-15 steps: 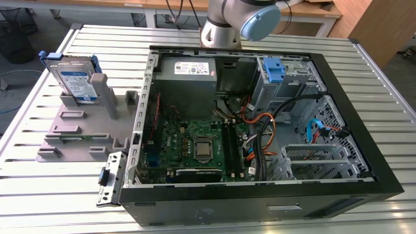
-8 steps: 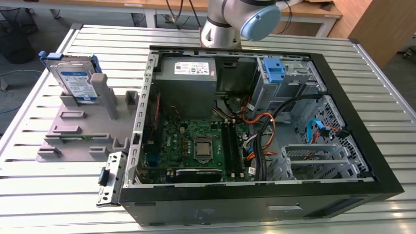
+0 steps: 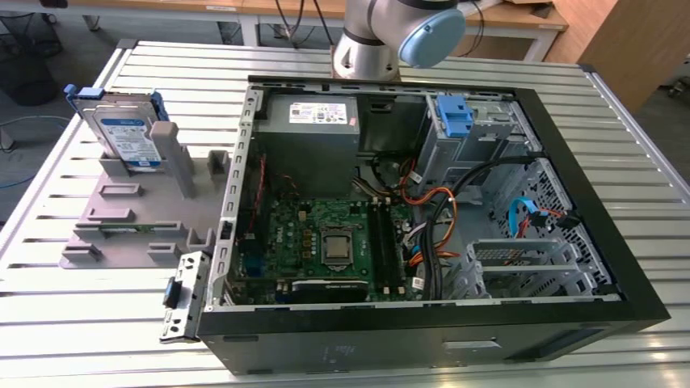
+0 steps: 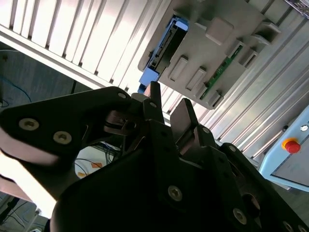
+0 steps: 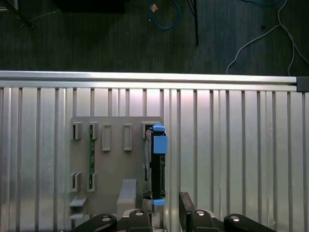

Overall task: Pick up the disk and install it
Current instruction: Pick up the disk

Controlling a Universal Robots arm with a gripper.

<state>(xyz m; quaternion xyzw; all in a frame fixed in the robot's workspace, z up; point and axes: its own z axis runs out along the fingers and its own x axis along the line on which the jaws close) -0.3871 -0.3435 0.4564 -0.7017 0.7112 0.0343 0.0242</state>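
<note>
The disk (image 3: pixel 121 133) is not in the machine: it stands on edge in a grey holding fixture (image 3: pixel 140 202) on the slatted metal table (image 3: pixel 97 323), towards the exterior view's left and beside the open computer case (image 3: pixel 431 331). Its label side faces outward and the bright blue caddy frames its top corners. Inside the case I can make out the grey power supply (image 3: pixel 313 117) at the far end, the green motherboard (image 3: pixel 323 234) below it, and a bare blue bracket (image 3: pixel 457 120) sitting in the drive bay towards the exterior view's right. The arm (image 3: pixel 389 32) rises from behind the case. In the first wrist view the gripper (image 5: pixel 165 198) hangs high over the table and looks straight down on the disk (image 5: pixel 157 166), which appears as a thin dark edge with blue ends, seated along one side of the fixture (image 5: pixel 111 159). In the second wrist view the gripper (image 4: pixel 170 94) has its two dark fingers (image 4: pixel 154 104) spread apart with nothing between them, so it is empty and touching nothing. The disk (image 4: pixel 164 46) and the fixture (image 4: pixel 212 43) lie well beyond it, and a red stop button (image 4: pixel 289 144) shows at the edge.
</note>
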